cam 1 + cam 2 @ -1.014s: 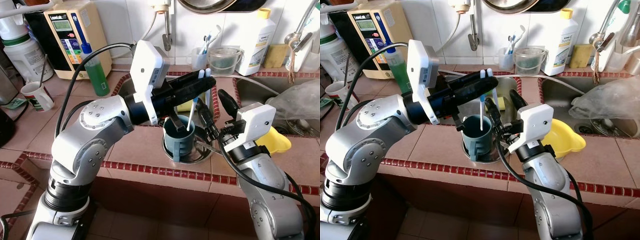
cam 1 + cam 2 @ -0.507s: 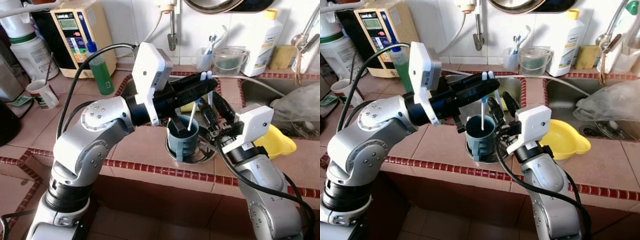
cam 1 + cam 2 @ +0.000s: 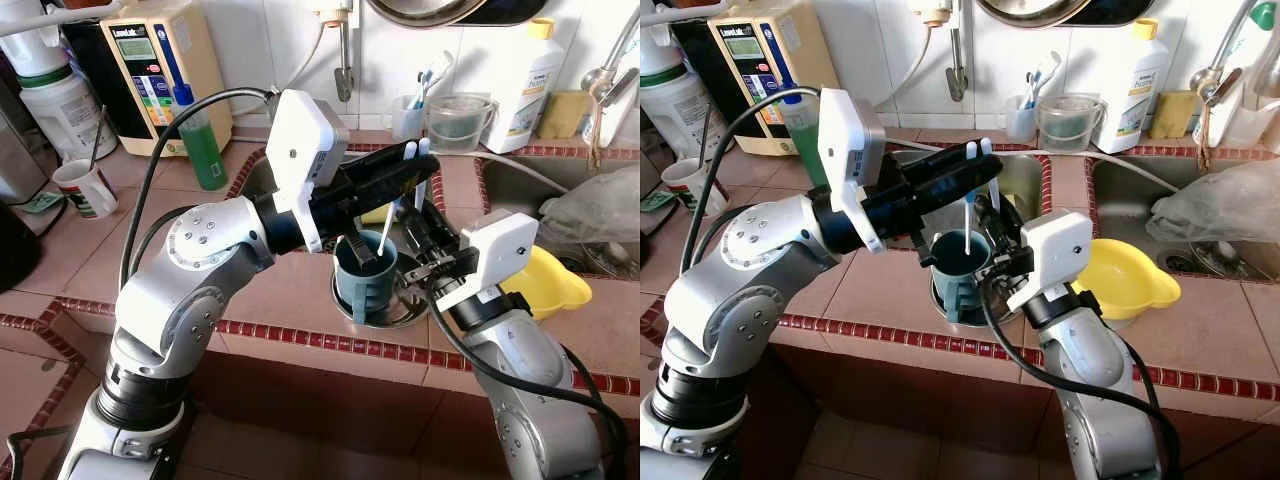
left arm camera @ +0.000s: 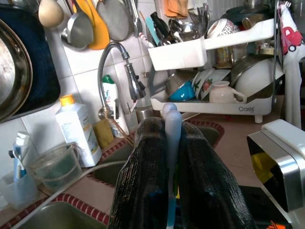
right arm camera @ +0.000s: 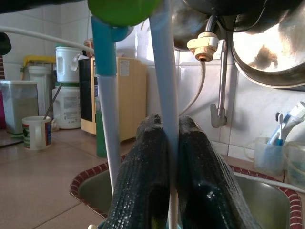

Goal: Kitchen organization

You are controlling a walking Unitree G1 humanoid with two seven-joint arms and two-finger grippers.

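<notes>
Since a second ago, the right pincer point(image 3: 420, 240) has edged closer to the teal cup point(image 3: 360, 281), pinching a white toothbrush point(image 5: 164, 95). Left pincer point(image 3: 410, 165), above the cup, pinches another toothbrush point(image 4: 170, 143). Cup stands on the tiled surface point(image 3: 280, 290) in a metal ring.

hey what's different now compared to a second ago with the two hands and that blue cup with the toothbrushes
The right hand has closed in from beside the blue cup and now pinches one white toothbrush, having stood open before. The left hand stays shut on the other toothbrush above the cup. The cup still sits in the metal dish on the tiled counter. The wider shift in the pictures is the camera moving.
</notes>
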